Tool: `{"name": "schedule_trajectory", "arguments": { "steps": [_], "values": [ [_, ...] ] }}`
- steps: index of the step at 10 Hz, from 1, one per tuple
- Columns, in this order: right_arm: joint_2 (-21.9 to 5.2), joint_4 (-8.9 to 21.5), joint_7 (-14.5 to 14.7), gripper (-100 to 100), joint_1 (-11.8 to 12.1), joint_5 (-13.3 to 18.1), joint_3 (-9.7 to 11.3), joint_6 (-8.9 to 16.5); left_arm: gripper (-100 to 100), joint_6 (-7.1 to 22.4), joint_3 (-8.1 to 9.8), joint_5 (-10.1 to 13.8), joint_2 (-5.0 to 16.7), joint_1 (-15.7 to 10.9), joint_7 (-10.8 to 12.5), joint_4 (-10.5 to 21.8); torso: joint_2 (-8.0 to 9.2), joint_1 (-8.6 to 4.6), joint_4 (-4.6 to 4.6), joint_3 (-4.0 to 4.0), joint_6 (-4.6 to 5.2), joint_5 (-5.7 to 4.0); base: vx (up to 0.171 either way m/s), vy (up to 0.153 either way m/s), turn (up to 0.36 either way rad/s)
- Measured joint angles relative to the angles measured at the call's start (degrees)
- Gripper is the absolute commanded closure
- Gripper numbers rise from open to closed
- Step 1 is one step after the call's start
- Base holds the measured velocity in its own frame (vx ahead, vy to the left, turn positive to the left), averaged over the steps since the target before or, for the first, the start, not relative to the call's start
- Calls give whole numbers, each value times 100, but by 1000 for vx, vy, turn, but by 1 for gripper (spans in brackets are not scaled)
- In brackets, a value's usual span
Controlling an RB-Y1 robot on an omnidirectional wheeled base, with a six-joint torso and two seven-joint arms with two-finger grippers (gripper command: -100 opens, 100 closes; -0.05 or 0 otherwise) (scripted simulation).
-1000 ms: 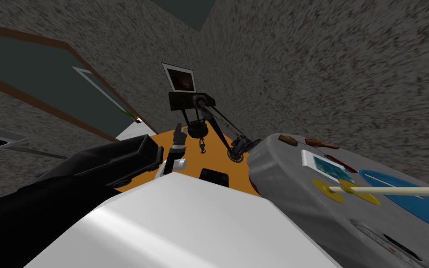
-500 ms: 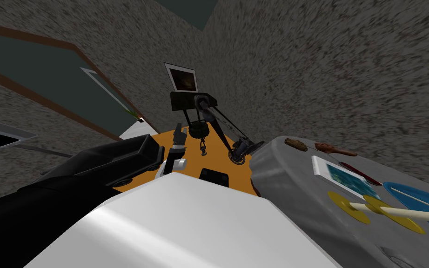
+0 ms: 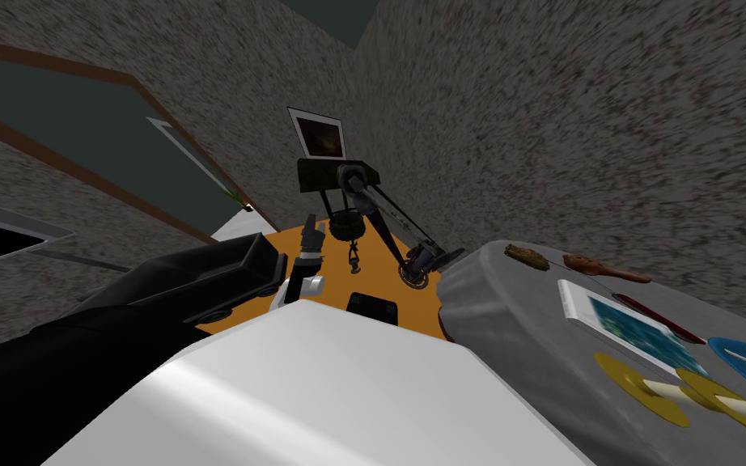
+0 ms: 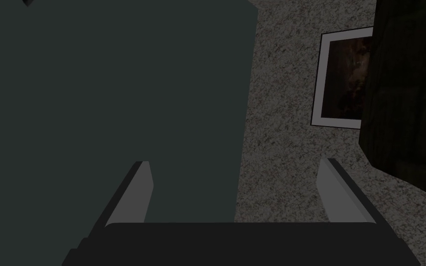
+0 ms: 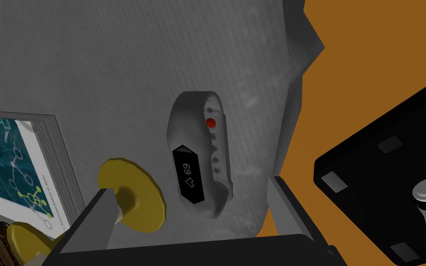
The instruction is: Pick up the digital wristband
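- My right claw [image 5: 191, 187] hangs released over the flat grey table top [image 5: 115, 69], its two light grey blade fingers [image 5: 92, 217] spread wide with nothing between them gripped
- The grey looped digital wristband with a black display and a red dot [image 5: 200, 154] lies flat on that top, just ahead of the claw and between the lines of its two fingers, a little nearer the finger on the table-edge side
- The band's long side runs roughly along my line of approach, so I judge that closing will pinch it across its narrow width; I keep the wrist at this angle
- A yellow disc on a cream stick [image 5: 133, 196] stands just beside the other finger, between that finger and the band; I think closing from here could push the disc into the band, so I would first nudge the claw toward the table edge
- Beyond the disc lies a white-edged book with a teal cover [image 5: 9, 166], well clear of the grasp
- The table edge and the orange floor [image 5: 346, 69] lie just outside the edge-side finger, so I would come down gently and not shove the band that way
- I would lower until the fingertips almost meet the top, then clench slowly around the display section
- My left claw [image 4: 235, 161] is raised ahead of the chest, released and holding nothing
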Motion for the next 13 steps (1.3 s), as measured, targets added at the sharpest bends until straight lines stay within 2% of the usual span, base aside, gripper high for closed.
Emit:
{"name": "schedule_trajectory", "arguments": {
  "steps": [1, 4, 5, 9, 10, 11, 13],
  "values": [
    [1, 0, -1, -100, -1, 0, 0, 0, 0, 0, 0, 0, 0, 0, 0, 0, 7, -1, 2, 4, 0, 0, 16, -30, -48],
    [-280, -6, -12, -100, -228, -2, 318, 297, 0, 0, 1, 0, 1, 0, 0, 0, 3, -24, 1, 2, 0, -7, 18, -40, -19],
    [-288, -8, -13, 100, -235, -2, 331, 323, 0, 0, 0, 0, 0, 0, 0, 0, 7, -15, 2, 4, 0, -4, 0, 0, 0],
    [-287, -6, -12, 100, -235, -1, 328, 321, 0, 0, 0, 0, 0, 0, 0, 0, 12, -6, 3, 7, 1, -4, 0, 0, 0],
    [-287, -6, -12, 0, -235, -2, 328, 322, 0, 0, 0, 0, 0, 0, 0, 0, 12, -5, 3, 7, 1, -4, 0, 0, 0],
    [-287, -6, -12, 100, -235, -2, 328, 322, 0, 0, 0, 0, 0, 0, 0, 0, 12, -5, 3, 7, 1, -3, -12, 33, 39],
    [-123, -14, -16, 100, -78, -2, 121, 157, 0, 0, -1, 0, 0, -1, 0, 0, 19, 20, 4, 11, 1, 4, -21, 51, 30]
  ]
}}
